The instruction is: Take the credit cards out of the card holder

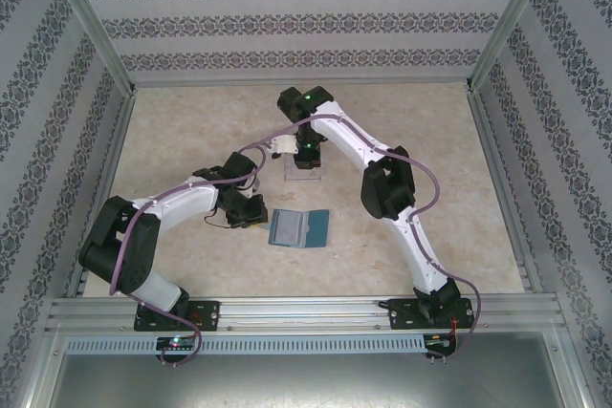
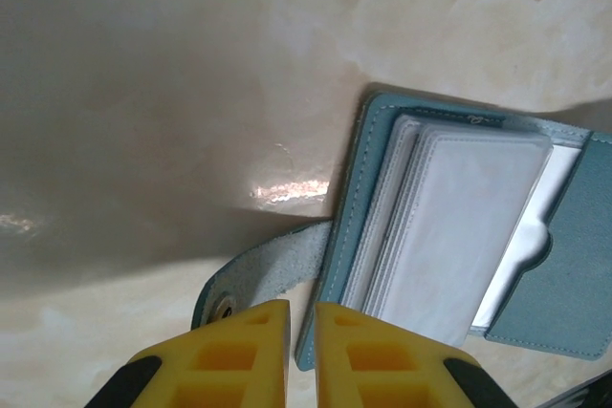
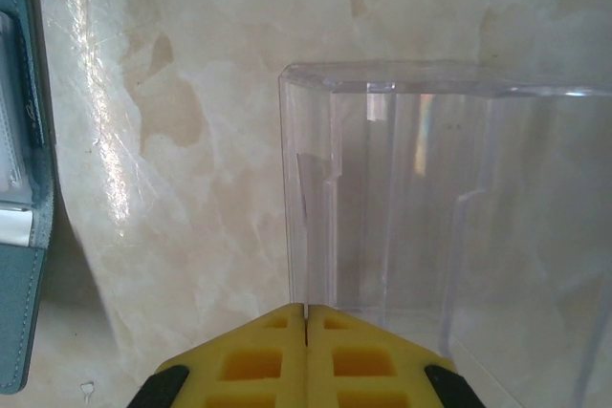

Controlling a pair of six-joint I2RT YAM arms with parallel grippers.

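Observation:
The teal card holder (image 1: 298, 228) lies open on the table, near the middle. In the left wrist view the card holder (image 2: 564, 284) shows a stack of clear sleeves with pale credit cards (image 2: 469, 226) inside them. Its strap tab (image 2: 253, 279) sticks out to the left. My left gripper (image 2: 302, 308) is closed to a narrow gap just above the card holder's left cover edge. My right gripper (image 3: 306, 309) is shut with nothing between its fingers, just above the near wall of a clear plastic box (image 3: 430, 207). From above, the right gripper (image 1: 306, 161) hangs beyond the card holder.
The clear plastic box (image 1: 304, 173) stands just beyond the card holder. Aluminium rails and patterned walls ring the marbled table (image 1: 191, 121). Both arms reach in towards the middle. Open table lies at the far left and along the right side.

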